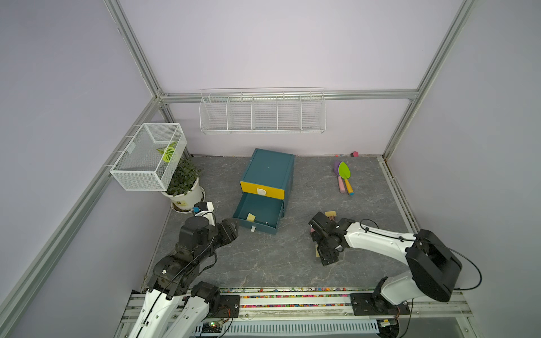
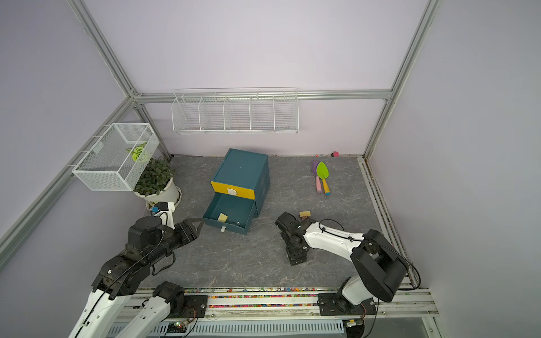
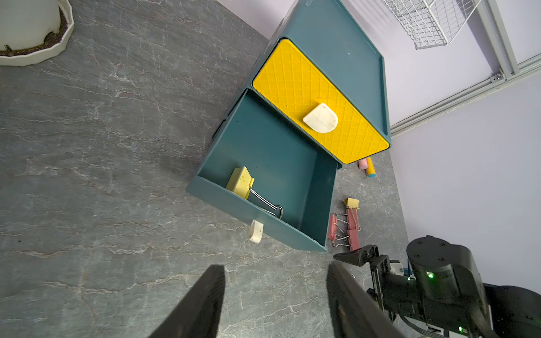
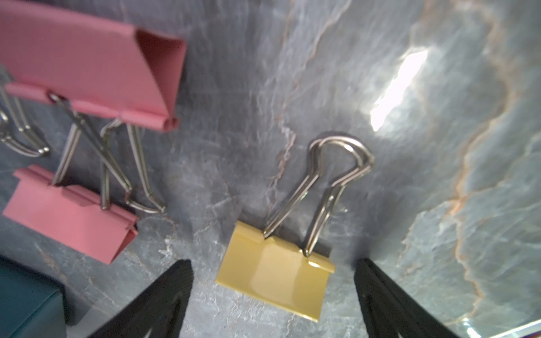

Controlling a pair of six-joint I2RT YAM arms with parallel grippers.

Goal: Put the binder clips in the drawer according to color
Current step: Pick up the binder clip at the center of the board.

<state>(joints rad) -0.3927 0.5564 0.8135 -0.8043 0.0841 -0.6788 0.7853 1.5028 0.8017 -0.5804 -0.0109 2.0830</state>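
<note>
The drawer [image 1: 268, 172] is a dark-teal cabinet with a shut yellow top front [image 3: 319, 99]. Its middle tray [image 1: 272, 209] is pulled out and holds one yellow binder clip [image 1: 251, 217] [image 3: 240, 183]. My left gripper [image 3: 275, 269] [image 1: 232, 226] hangs open and empty in front of the tray's left corner. Right of the drawer, my right gripper [image 4: 273, 261] [image 1: 322, 241] is open and straddles a yellow clip [image 4: 275, 278] lying flat, without touching it. Three pink clips [image 4: 87, 67] [image 4: 70, 216] lie just beyond it. Another yellow clip [image 1: 330, 214] [image 3: 351, 202] lies behind them.
Two toy shovels [image 1: 344, 178] lie at the back right, and a small pink thing [image 1: 354, 154] sits by the wall. A potted plant [image 1: 184, 190] stands under a white mesh basket [image 1: 149, 158] on the left. A wire rack [image 1: 262, 114] hangs on the back wall.
</note>
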